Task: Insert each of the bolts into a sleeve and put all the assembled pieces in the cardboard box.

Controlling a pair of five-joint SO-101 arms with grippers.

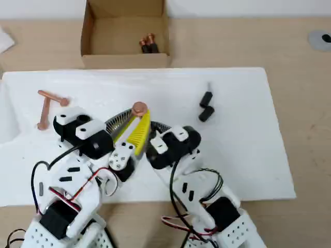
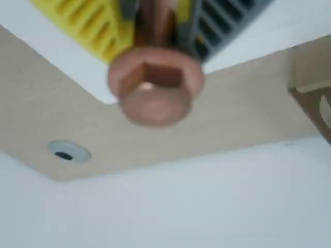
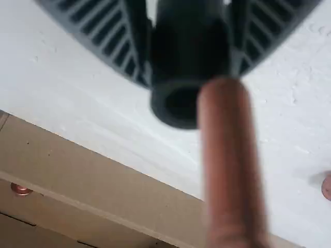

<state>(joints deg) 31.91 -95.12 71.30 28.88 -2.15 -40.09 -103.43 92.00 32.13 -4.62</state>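
Bolt [image 1: 139, 109] of copper colour sits clamped in the left gripper [image 2: 158, 23], between a yellow finger [image 2: 88, 20] and a grey ribbed finger [image 2: 227, 20]. Its hexagonal head sticks out past the fingertips, just left of centre in the high view. The right gripper [image 3: 189, 31] is closed around a black sleeve [image 3: 183, 72], pinched between two dark ribbed fingers, with the open bore facing the camera in the upper middle of the right wrist view. In that view the bolt's shaft runs up from the lower edge of the frame and its tip overlaps the rim of the bore; whether it has entered cannot be told. In the high view the two grippers lie close side by side over the white mat [image 1: 248, 155], near the middle of the frame.

At the left of the mat lie a loose bolt [image 1: 53, 97] and a second loose bolt [image 1: 45, 113], close together and set at an angle to each other. Right of centre, a spare sleeve [image 1: 206, 97] and another spare sleeve [image 1: 206, 113] lie near each other. The cardboard box [image 1: 124, 61] stands at the top centre, on the wooden table [image 1: 305, 103] just beyond the mat's far edge. Inside it, toward its lower right corner, assembled pieces [image 1: 148, 44] lie side by side, copper heads above black sleeves.
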